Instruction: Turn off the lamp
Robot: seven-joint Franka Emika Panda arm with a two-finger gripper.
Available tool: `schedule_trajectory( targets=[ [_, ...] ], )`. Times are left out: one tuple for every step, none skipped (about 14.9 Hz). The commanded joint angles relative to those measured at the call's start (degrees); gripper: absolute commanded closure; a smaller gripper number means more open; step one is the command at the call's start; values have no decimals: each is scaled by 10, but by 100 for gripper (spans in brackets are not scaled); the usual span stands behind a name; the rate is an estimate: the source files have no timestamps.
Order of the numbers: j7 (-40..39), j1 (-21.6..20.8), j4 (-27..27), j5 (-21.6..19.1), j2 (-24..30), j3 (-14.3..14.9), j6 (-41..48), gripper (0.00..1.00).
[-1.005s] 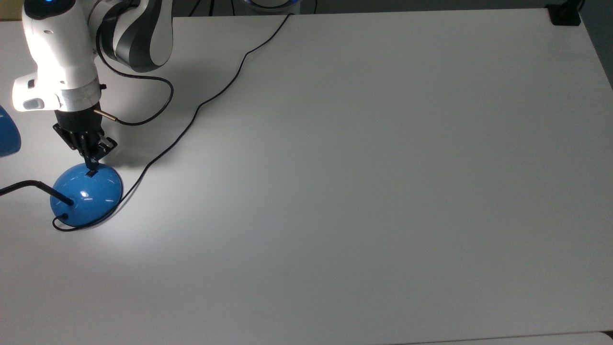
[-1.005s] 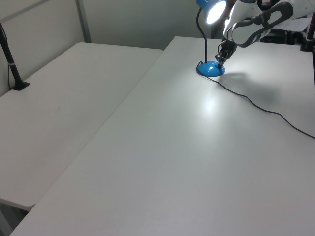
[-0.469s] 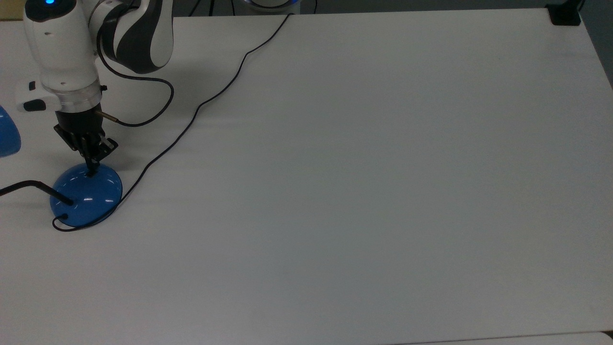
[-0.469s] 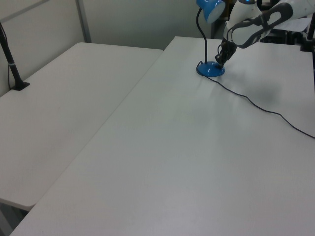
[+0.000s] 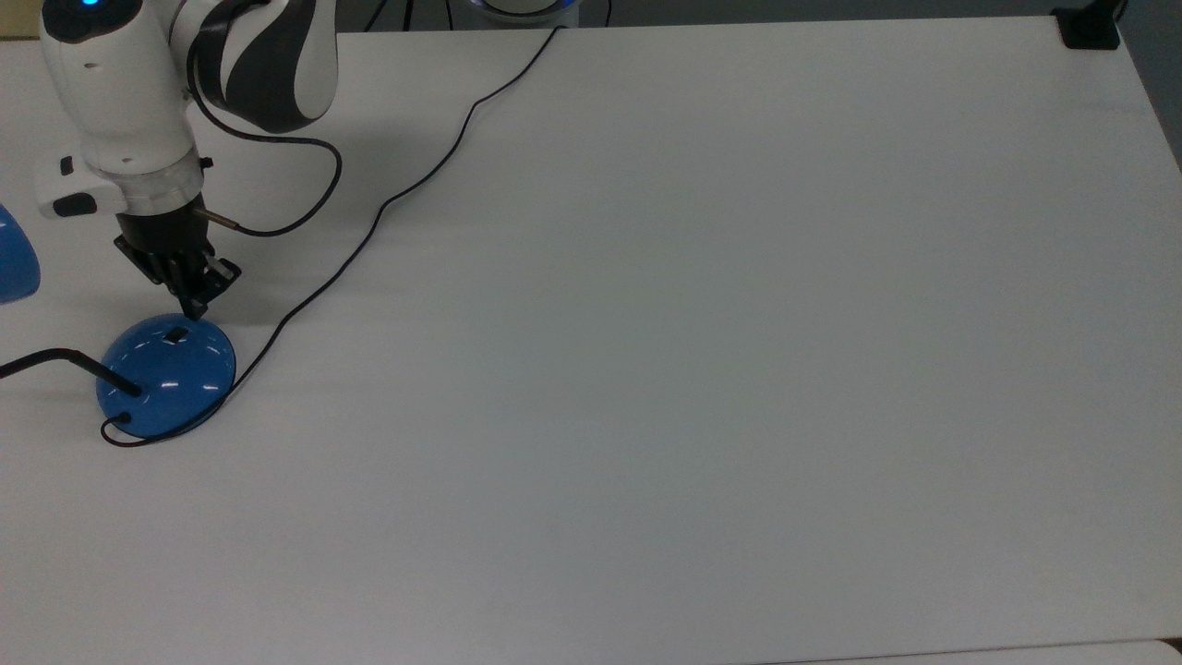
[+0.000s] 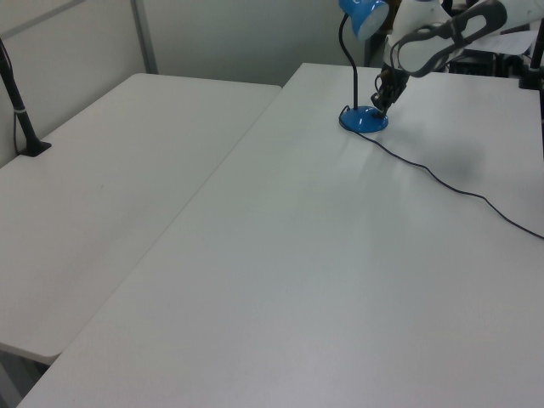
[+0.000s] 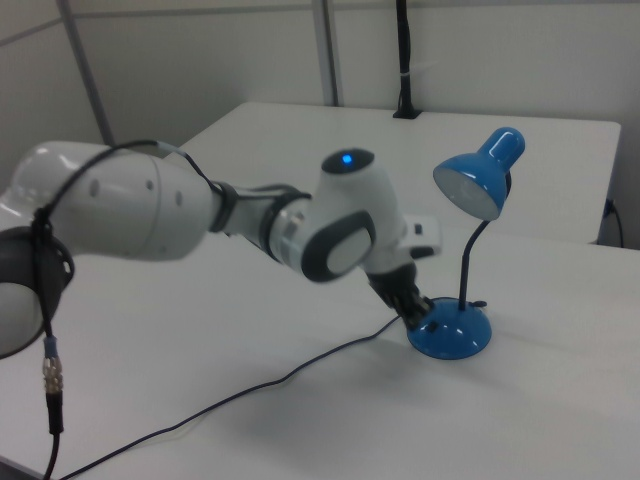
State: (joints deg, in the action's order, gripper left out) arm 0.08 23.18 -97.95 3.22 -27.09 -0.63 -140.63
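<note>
The lamp has a glossy blue dome base [image 5: 166, 388] near the top view's left edge, with a small black rocker switch [image 5: 174, 335] on top. Its thin black neck [image 5: 55, 356] leads off to the blue shade [image 5: 14, 268]. The shade [image 7: 480, 175] is dark and casts no pool of light on the table. My gripper [image 5: 196, 309] is shut, pointing down, its tip just above and beside the switch with a small gap to the dome. In the left view the gripper [image 6: 380, 104] hangs over the base [image 6: 364, 120]; in the right view the gripper [image 7: 415, 312] is beside the base [image 7: 450, 335].
The lamp's black cord [image 5: 388, 199] runs from the base across the white table [image 5: 702, 369] to its far edge. The arm's own cable [image 5: 305, 199] loops beside the wrist. A black mount [image 5: 1090, 32] sits at the far right corner. A second table [image 6: 110, 170] adjoins in the left view.
The lamp's light went out after the earliest frames, and the bright patch on the table is gone. My gripper has since moved off the switch and drawn slightly away from the dome.
</note>
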Motion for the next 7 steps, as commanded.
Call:
schedule_trajectory(
  targets=[
    [-5,-37,-9,20,68,-34,129,100],
    [-3,-56,-9,33,86,-44,174,100],
    [-2,-85,-9,34,102,-46,211,100],
    [-2,-107,-8,34,111,-45,230,100],
    [-2,-124,-8,37,119,-45,254,100],
    [-2,-148,-4,46,133,-45,291,100],
    [-2,-161,0,46,143,-45,315,100]
  ],
)
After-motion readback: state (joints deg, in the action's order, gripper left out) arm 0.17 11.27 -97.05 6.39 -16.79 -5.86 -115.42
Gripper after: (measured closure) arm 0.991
